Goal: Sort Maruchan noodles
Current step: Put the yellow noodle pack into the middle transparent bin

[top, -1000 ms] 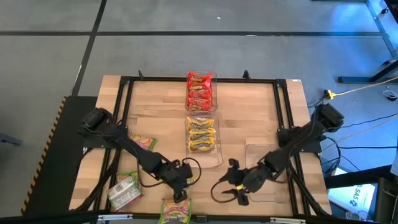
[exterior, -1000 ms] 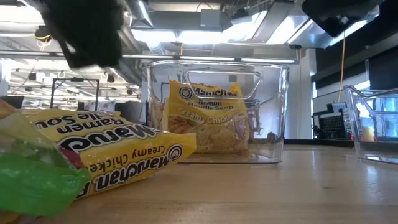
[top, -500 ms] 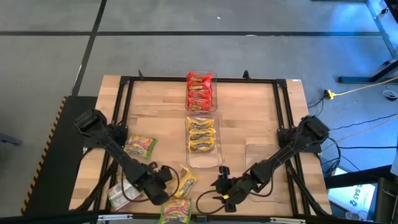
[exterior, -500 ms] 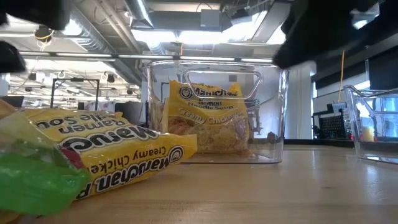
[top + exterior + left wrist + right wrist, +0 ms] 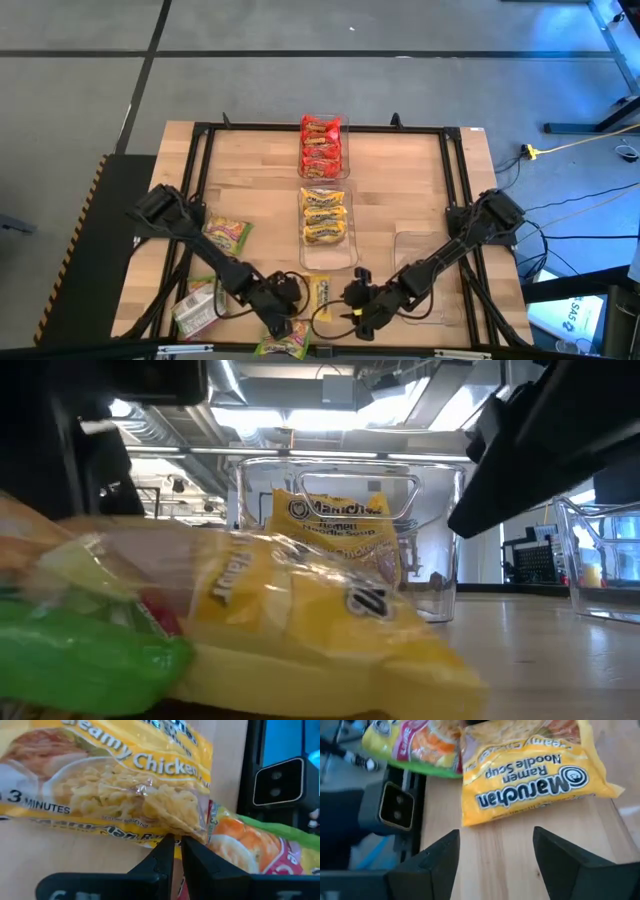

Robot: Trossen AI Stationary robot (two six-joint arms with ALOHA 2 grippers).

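**Left hand pinched by yellow packet, right hand spread just beside it**

Left hand is low at the near edge of the worktop, fingers closed to a thin slit right at the edge of the loose yellow Creamy Chicken packet; we can't tell whether any wrapper is caught between the tips. Right hand sits just to the right of that packet w/ fingers spread wide & nothing between them; its wrist view shows the yellow packet tipped up on its side ahead.

Rest of the noodles as we see them:
- green/pink packet at the near edge, touching the yellow one's end in the left wrist view
- another green/pink packet on the left side of the worktop, beside the left arm
- a third packet at the near-left corner, partly under the left arm; colour hard to read
- red packets stacked in the far clear bin
- yellow packets stacked in the middle clear bin, in line w/ the red bin

An empty-looking clear bin sits near the right arm. Low view: yellow packet fills the foreground, blurred, w/ green wrapper at its left & the middle bin behind
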